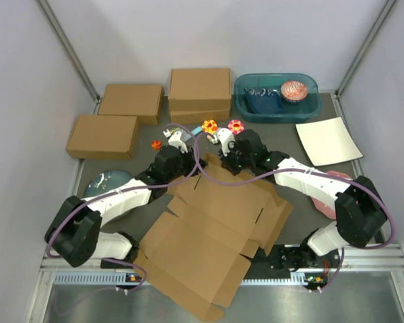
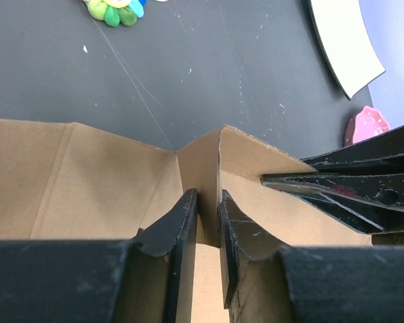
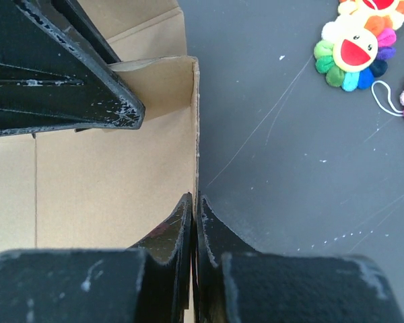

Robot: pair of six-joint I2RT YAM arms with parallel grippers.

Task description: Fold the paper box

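- Brown cardboard, die-cut with flaps and tabs: the paper box (image 1: pixel 209 235) lies mostly flat at the middle of the dark surface (image 1: pixel 279 131), its near end reaching past the front rail between the two arm bases.
- Left arm (image 1: pixel 121 198) curves inward from its base at the near left, with the wrist over the far edge of the box. Right arm (image 1: pixel 310 180) mirrors it from the near right, so the two wrists sit almost side by side at that far edge.
- Left hand (image 2: pixel 207 202) points more sideways than down, at a raised flap at the far end of the box. Its fingers stand only a slim gap apart, one on each side of the flap's upright edge. Whether they actually pinch the flap cannot be told.
- Right hand (image 3: pixel 195 202) is clamped tight on a thin upright wall of the same box, and the wall's edge runs straight down between the two fingers.
- Each wrist view shows the other hand's black fingers just beside its own, over the inner face of the cardboard.
- Beyond the hands lie a bright flower toy (image 3: pixel 353 50), ready-made cardboard boxes (image 1: pixel 199 91), a teal tub (image 1: pixel 310 104) and a white sheet (image 1: pixel 328 141).
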